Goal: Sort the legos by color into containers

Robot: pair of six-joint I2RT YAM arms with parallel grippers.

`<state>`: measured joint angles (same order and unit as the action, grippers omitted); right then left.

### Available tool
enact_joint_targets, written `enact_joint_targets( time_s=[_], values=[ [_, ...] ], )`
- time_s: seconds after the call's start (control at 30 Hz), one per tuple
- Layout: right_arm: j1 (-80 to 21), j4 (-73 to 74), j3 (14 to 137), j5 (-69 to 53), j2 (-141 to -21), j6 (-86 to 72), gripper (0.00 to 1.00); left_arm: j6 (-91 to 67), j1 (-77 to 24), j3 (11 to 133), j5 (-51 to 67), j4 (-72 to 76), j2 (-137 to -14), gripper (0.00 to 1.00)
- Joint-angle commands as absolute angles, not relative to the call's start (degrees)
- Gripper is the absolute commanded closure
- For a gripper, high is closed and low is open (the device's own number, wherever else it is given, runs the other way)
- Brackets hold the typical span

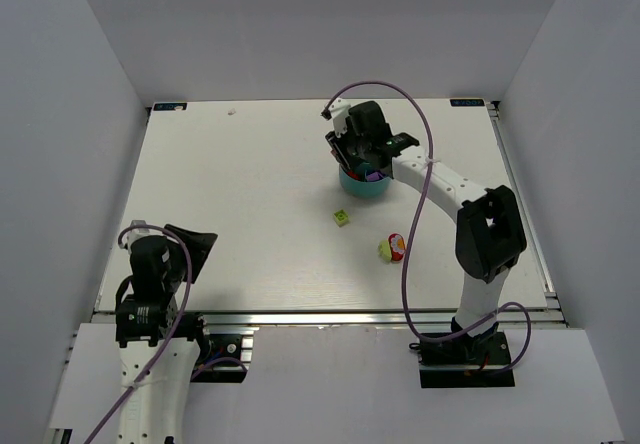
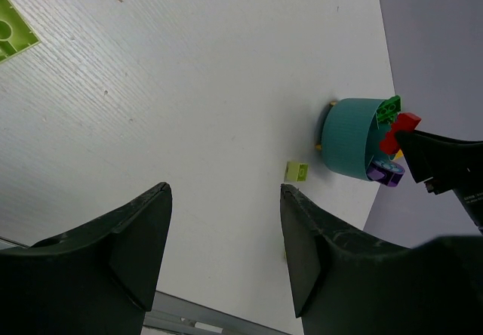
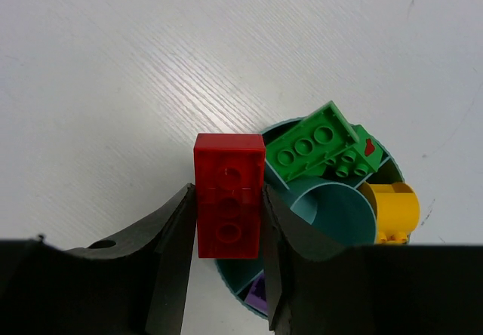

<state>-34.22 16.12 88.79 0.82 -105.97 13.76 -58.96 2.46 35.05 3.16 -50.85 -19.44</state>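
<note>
My right gripper (image 3: 226, 199) is shut on a red lego brick (image 3: 229, 195) and holds it over the left rim of the teal divided bowl (image 3: 343, 214). The bowl holds green bricks (image 3: 317, 150), a yellow piece (image 3: 392, 213) and a purple piece (image 3: 258, 296) in separate wedges. In the top view the right gripper (image 1: 358, 154) hangs over the bowl (image 1: 362, 185) at the table's far middle. A lime brick (image 1: 342, 218) and a lime, red and yellow cluster (image 1: 391, 249) lie on the table nearer me. My left gripper (image 2: 225, 192) is open and empty at the near left.
The left wrist view shows the bowl (image 2: 351, 136), the lime brick (image 2: 296, 171) beside it, and a lime plate (image 2: 13, 29) at the top left corner. White walls enclose the table; an aluminium rail (image 1: 320, 316) runs along its near edge.
</note>
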Motion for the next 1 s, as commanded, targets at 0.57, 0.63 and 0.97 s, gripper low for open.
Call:
enact_joint_targets(
  time_s=[0.57, 0.63, 0.97],
  values=[
    [-32.8, 14.2, 89.3, 1.6, -107.4, 14.9, 0.72, -57.7, 2.6, 33.3, 4.4, -47.6, -21.8, 0.31],
    [-32.6, 14.2, 88.9, 1.7, -107.2, 14.9, 0.71, -57.7, 2.6, 33.1, 4.4, -47.6, -21.8, 0.31],
    [-32.5, 14.7, 87.7, 1.6, -106.6, 15.2, 0.6, -57.7, 2.6, 32.6, 4.6, -46.9, -22.1, 0.31]
  ],
)
